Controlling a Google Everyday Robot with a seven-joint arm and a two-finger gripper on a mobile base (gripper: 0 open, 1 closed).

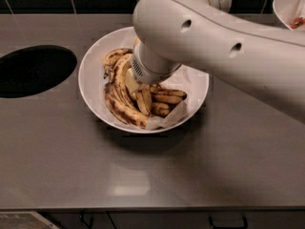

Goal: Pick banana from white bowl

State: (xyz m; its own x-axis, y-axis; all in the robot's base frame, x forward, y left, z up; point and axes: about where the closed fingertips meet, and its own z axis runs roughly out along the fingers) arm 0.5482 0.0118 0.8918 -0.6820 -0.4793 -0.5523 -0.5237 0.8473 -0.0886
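Observation:
The white bowl (93,63) with its crumpled paper liner sits in the middle of the grey counter and holds several brown-streaked bananas. The banana (121,99) lies in the middle of the pile, running from the back toward the front rim. My gripper (135,86) is down inside the bowl, right on the pile at that banana. The thick white wrist (150,66) and arm cover most of it and hide the back right of the bowl.
A dark round hole (33,70) is cut in the counter to the left of the bowl. A smaller white dish with red bits (291,11) stands at the back right corner. A dark tiled wall runs along the back. The counter's front edge is near the bottom.

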